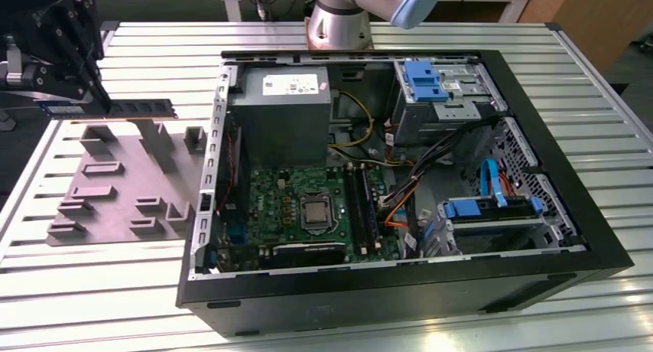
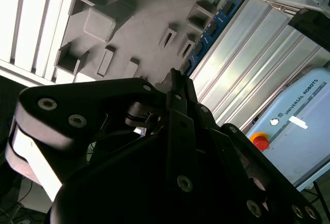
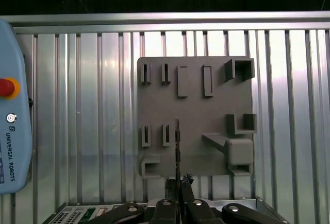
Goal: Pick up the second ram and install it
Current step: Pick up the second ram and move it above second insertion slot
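Observation:
My black gripper (image 1: 94, 99) hangs at the exterior view's far left, shut on the second ram (image 1: 138, 107). The dark stick lies level, lifted just above the far edge of the grey plastic holder (image 1: 122, 176). The first wrist view shows the ram (image 3: 177, 141) edge-on as a thin line running out from my gripper (image 3: 178, 183) over the holder (image 3: 206, 116). Its blue-green board with dark chips (image 2: 211, 28) shows in the second wrist view, past my fingers (image 2: 178, 80). To the right, the open computer case holds the green motherboard (image 1: 275, 199) with its long black memory slots (image 1: 357, 203).
The black computer case (image 1: 571, 206) lies open on the slatted aluminium table (image 1: 102, 291), with a grey power supply (image 1: 281, 99), blue drive brackets (image 1: 423, 80) and loose cables inside. A light-blue teach pendant (image 3: 10, 110) with a red button lies on the table near the holder.

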### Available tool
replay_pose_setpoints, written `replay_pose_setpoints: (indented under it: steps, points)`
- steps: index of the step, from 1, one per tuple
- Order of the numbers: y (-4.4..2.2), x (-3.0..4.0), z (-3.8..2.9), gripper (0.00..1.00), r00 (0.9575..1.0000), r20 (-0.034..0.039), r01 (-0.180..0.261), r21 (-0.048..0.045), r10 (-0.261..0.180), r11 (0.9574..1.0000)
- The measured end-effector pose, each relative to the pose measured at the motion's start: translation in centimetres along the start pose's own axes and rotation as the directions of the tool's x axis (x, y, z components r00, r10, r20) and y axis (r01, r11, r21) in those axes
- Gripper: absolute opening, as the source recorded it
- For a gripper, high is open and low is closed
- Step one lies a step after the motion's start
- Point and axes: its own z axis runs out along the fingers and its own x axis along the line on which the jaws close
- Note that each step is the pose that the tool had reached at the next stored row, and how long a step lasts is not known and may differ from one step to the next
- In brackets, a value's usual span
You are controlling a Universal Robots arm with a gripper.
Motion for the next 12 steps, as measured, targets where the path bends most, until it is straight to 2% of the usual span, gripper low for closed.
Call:
replay_pose_setpoints:
  steps: [12]
  points:
    - [-0.36,-0.01,-0.01,0.14,1.0000,0.0000,0.000,0.0000,0.000,1.0000]
